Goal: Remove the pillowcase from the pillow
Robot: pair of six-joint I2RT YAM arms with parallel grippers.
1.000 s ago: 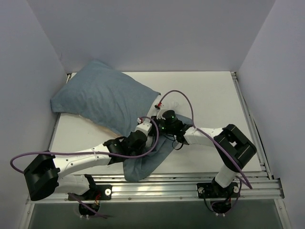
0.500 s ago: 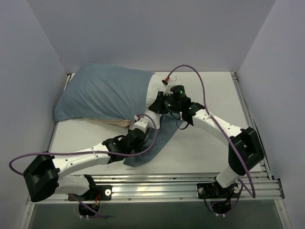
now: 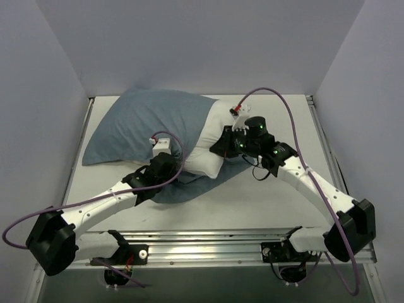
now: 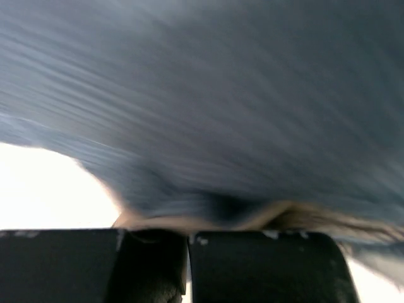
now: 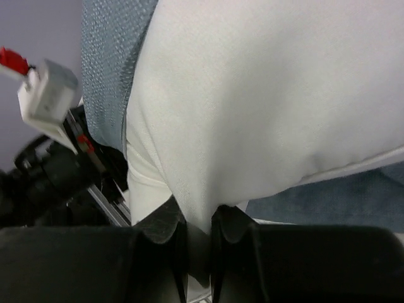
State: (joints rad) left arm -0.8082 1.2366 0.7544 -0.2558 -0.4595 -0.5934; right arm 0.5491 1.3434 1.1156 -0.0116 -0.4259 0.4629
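The blue pillowcase (image 3: 148, 123) lies across the back left of the table, its open end trailing toward the front (image 3: 180, 187). The white pillow (image 3: 211, 142) sticks partly out of that open end. My right gripper (image 3: 228, 140) is shut on the pillow's white corner (image 5: 252, 113), pinched between the fingers (image 5: 165, 224). My left gripper (image 3: 169, 172) is shut but empty near the pillowcase's edge, where the blurred blue cloth (image 4: 221, 107) and beige lining (image 4: 290, 218) pass beyond the jaws.
Grey walls enclose the table (image 3: 278, 189) on three sides. A metal rail (image 3: 221, 243) runs along the front edge. Purple cables loop off both arms.
My right gripper has moved back and right with the pillow's corner, and more white pillow now shows. My left gripper has shifted left without the pillowcase's edge.
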